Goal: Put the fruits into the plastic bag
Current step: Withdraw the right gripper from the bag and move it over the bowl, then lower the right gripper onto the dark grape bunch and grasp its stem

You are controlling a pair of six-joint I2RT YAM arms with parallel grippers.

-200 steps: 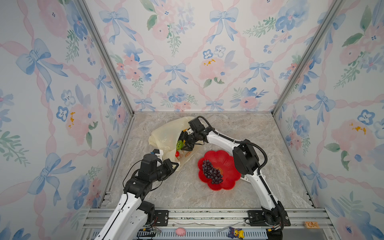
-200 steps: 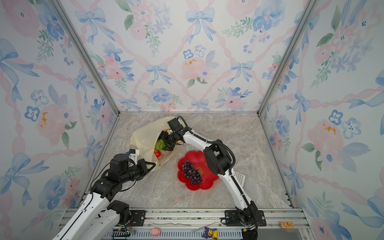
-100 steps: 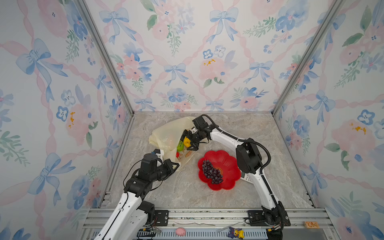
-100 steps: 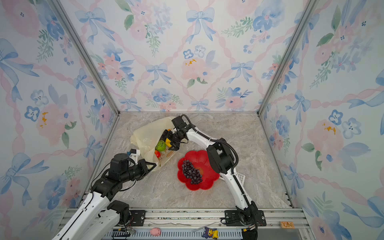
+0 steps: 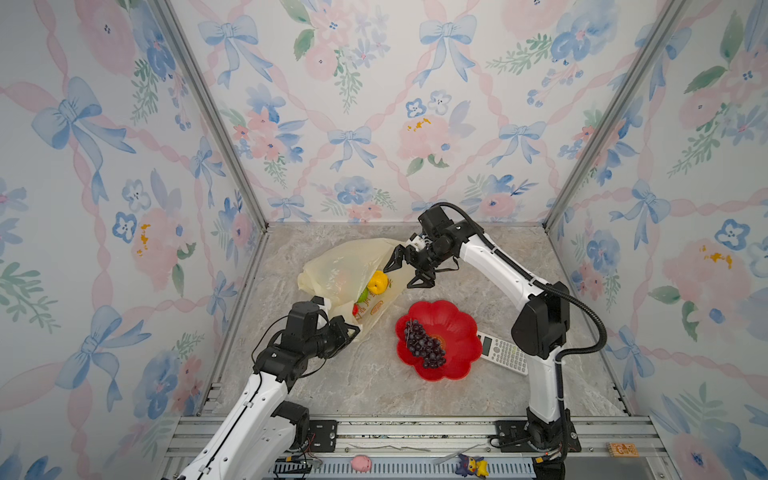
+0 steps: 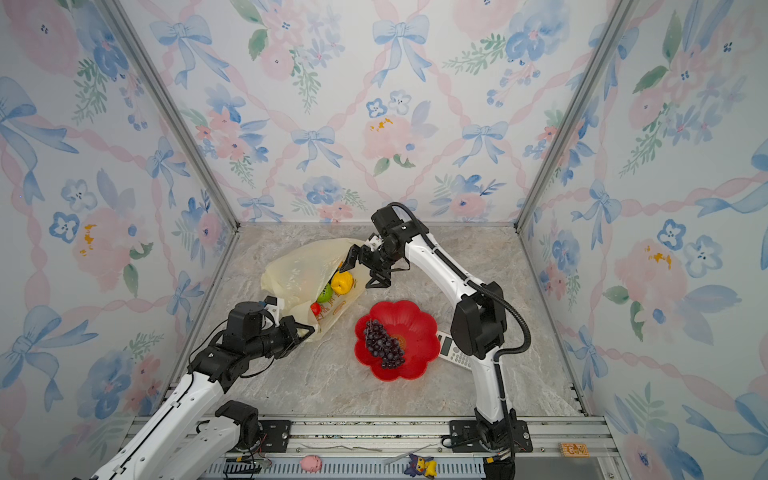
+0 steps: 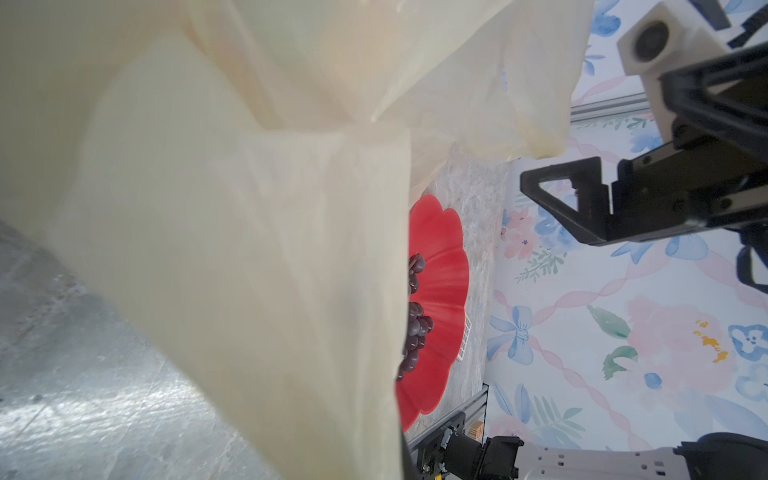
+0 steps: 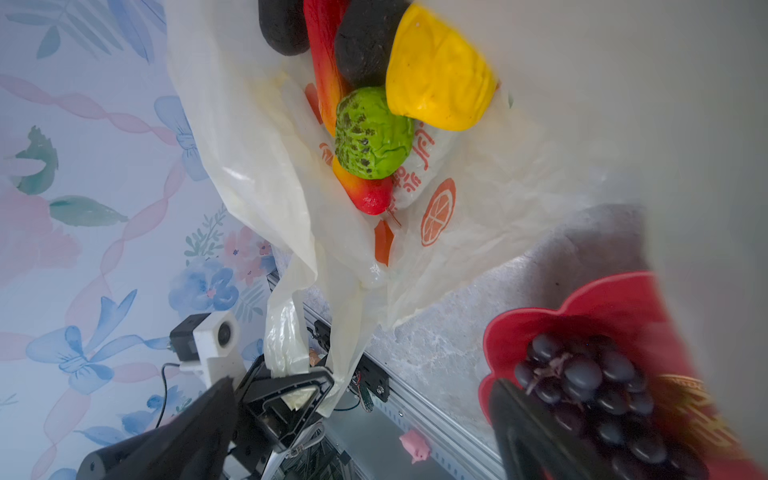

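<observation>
The pale-yellow plastic bag (image 5: pixel 332 270) (image 6: pixel 295 270) lies on the table's left with its mouth held up. My left gripper (image 5: pixel 347 328) (image 6: pixel 301 330) is shut on the bag's handle (image 8: pixel 286 332). Inside lie a yellow lumpy fruit (image 5: pixel 377 283) (image 8: pixel 436 70), a green ball (image 5: pixel 363 296) (image 8: pixel 372 133), a red-yellow mango (image 8: pixel 365 193) and a dark avocado (image 8: pixel 365 41). My right gripper (image 5: pixel 404 274) (image 6: pixel 361 275) hangs open and empty just above the bag's mouth. A purple grape bunch (image 5: pixel 424 343) (image 8: pixel 598 395) lies in the red flower-shaped dish (image 5: pixel 453 328). In the left wrist view the bag (image 7: pixel 249 249) hides my own jaws.
A grey calculator (image 5: pixel 503 353) (image 6: pixel 455 353) lies on the table partly under the dish's right rim, beside the right arm's base link. The floral walls close in the table on three sides. Small toys (image 5: pixel 360 462) sit on the front rail.
My right gripper has drawn back out of the bag's mouth toward the right and opened wider. The yellow fruit now lies in the bag. The left arm has not moved.
</observation>
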